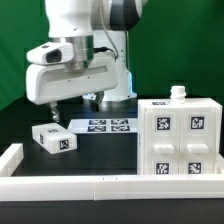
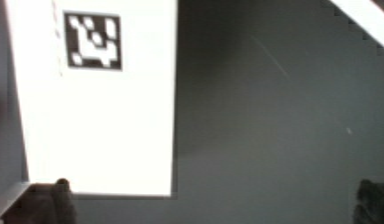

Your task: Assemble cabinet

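The cabinet (image 1: 180, 140), a large white box with several tagged drawer blocks on its face, stands at the exterior view's right. A small white tagged block (image 1: 53, 139) lies apart from it on the black table at the left. My gripper (image 1: 52, 113) hangs just above that block and holds nothing. In the wrist view the block (image 2: 100, 100) shows with its tag facing up. My gripper (image 2: 210, 205) is open wide, one dark fingertip (image 2: 47, 200) at the block's near corner and the other far off to the side. The block lies off-centre between the jaws.
The marker board (image 1: 105, 126) lies flat behind the small block, near the arm's base. A low white border rail (image 1: 100, 185) runs along the table's front and left edge. A small white knob (image 1: 178, 93) sits on the cabinet's top. A white edge (image 2: 358, 20) shows in the wrist view's corner.
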Tool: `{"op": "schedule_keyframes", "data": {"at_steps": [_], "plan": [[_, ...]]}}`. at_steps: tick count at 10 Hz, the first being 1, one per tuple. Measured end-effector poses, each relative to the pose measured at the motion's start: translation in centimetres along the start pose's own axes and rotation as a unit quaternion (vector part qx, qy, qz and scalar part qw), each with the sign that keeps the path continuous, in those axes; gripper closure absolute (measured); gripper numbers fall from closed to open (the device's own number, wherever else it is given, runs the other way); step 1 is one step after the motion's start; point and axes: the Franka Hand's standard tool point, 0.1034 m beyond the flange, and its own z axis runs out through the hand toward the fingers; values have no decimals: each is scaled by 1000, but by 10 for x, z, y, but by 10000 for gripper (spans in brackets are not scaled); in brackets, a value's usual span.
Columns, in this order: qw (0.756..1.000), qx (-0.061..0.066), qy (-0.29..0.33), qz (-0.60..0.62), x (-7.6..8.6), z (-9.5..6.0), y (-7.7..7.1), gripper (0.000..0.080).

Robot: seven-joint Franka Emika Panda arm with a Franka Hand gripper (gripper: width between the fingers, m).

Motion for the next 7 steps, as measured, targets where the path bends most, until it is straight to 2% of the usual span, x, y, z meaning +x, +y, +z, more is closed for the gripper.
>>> {"op": "schedule_keyframes", "data": {"at_steps": [3,7], "plan": [[1000,9,-9,-6,-22,16,13,3],[1000,9,-9,-13,-33,27,20,3]]}}
